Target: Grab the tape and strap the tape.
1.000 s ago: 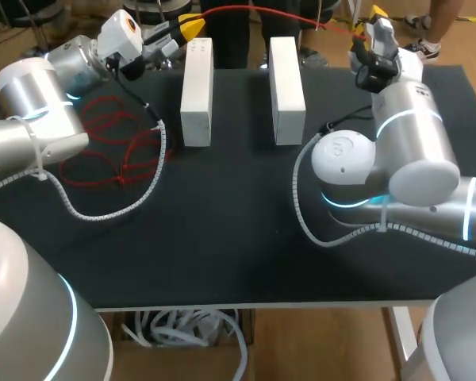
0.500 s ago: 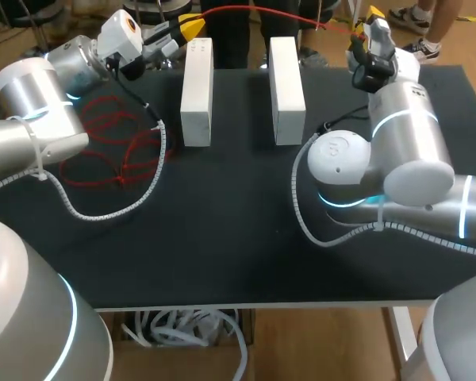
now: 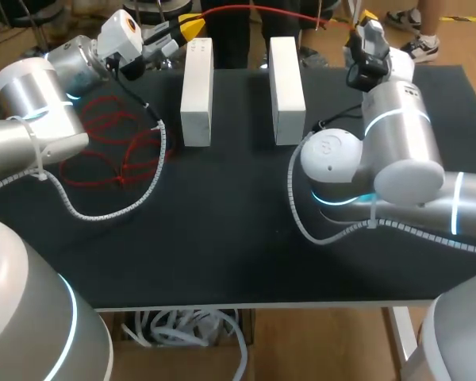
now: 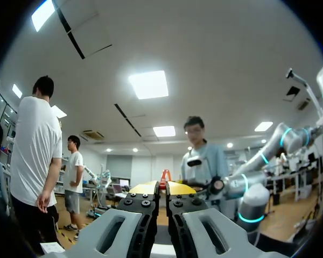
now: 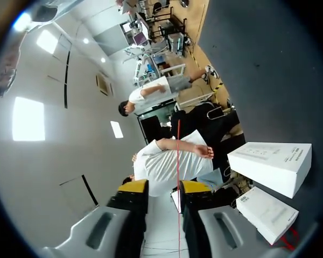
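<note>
Black table (image 3: 222,238) with two white boxes (image 3: 197,91) (image 3: 286,78), and a red tape (image 3: 254,9) stretched over its far edge between both arms.

On the left part of the table, more of the red tape lies in loose loops. The left gripper (image 3: 189,26) is at the far left corner, its yellow tips almost together and pinching the tape end. The right gripper (image 3: 363,20) is at the far right edge; its fingers (image 5: 196,186) stand apart, and the tape runs through the gap, close to one finger.
</note>
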`<action>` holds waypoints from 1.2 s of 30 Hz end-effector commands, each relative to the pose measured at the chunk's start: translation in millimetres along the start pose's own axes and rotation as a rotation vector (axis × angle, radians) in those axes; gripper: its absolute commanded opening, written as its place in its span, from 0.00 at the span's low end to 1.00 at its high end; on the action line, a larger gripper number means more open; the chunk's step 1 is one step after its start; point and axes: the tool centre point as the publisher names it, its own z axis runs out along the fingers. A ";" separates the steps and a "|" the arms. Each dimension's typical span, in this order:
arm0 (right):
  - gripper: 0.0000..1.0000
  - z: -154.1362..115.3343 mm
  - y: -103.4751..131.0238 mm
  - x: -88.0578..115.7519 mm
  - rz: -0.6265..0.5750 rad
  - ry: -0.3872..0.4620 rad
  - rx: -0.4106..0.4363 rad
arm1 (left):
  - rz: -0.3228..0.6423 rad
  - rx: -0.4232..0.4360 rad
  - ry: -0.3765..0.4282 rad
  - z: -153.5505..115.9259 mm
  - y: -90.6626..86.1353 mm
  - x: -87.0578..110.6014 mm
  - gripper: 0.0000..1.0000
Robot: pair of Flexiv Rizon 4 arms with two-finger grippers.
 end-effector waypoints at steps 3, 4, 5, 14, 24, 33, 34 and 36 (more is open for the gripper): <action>0.00 -0.9 -1.7 -0.4 -0.119 0.003 -0.011 | 0.001 0.000 -0.002 0.1 0.3 0.5 0.00; 0.00 -2.2 -2.3 -1.0 -0.179 0.007 -0.021 | 0.001 0.000 -0.002 0.1 0.3 0.5 0.00; 0.00 -3.6 -2.9 -1.2 -0.253 0.029 -0.007 | 0.001 0.000 -0.002 0.1 0.3 0.5 0.00; 0.00 -13.0 -7.7 16.0 -0.719 -0.310 -0.099 | 0.001 0.000 -0.002 0.1 0.3 0.5 0.00; 0.00 -13.0 -7.7 16.0 -0.719 -0.310 -0.099 | 0.001 0.000 -0.002 0.1 0.3 0.5 0.00; 0.00 -22.4 -18.1 11.9 -0.833 -0.006 -0.138 | 0.001 0.000 -0.002 0.1 0.3 0.5 0.00; 0.00 -24.1 -20.5 11.5 -0.884 0.079 -0.142 | 0.001 0.000 -0.002 0.1 0.3 0.5 0.00; 0.00 -24.9 -23.7 11.8 -0.951 0.157 -0.142 | 0.001 0.000 -0.002 0.1 0.3 0.5 0.00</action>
